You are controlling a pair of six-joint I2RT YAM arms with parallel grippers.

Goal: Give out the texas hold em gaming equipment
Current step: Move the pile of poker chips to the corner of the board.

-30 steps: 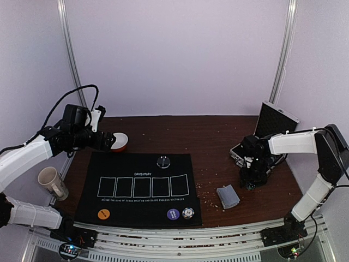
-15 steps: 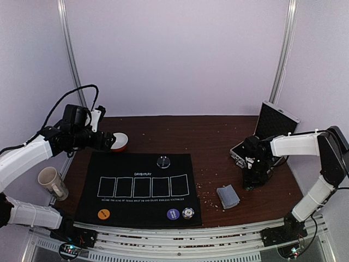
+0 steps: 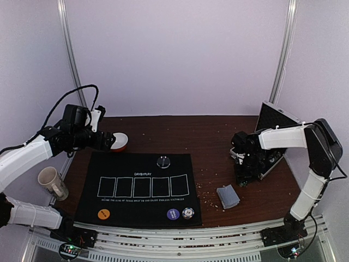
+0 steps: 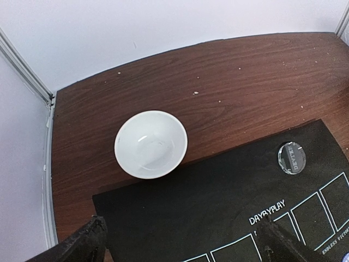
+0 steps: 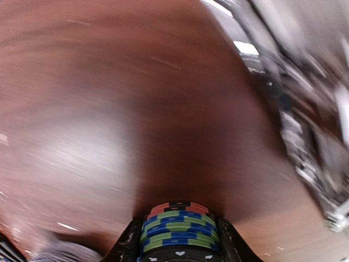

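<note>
Swung leftward beside the case [image 3: 274, 121], right end effector [image 3: 243, 177] seemingly clamps a chip stack [image 5: 179, 228]; left end effector [image 3: 107, 141] gapes idle; deck [image 3: 228, 196] undealt.

Table [image 3: 191, 134]: dark reddish-brown wood grain, pale crumbs [image 3: 210, 201] scattered over it, thickest right of the mat.

Mat [image 3: 125, 164]: black, lying flat at centre-left, a row of five white outlined boxes, "DAYBYPLAY" printed above them and a line of small white text below (too fine to read).

Bowl [image 3: 121, 142]: red outside, white inside, upright, empty, at the mat's far-left corner; in the left wrist view its rim [image 4: 151, 144] overlaps the mat's edge.

Mug [image 3: 52, 183]: beige, tilted, mouth showing, off the mat's left side, apart from it.

Case [image 3: 272, 123]: metal-edged, open, lid raised, black lining, far right.

Surround: plain white walls [image 3: 174, 54], metal posts [image 3: 70, 54].
</note>
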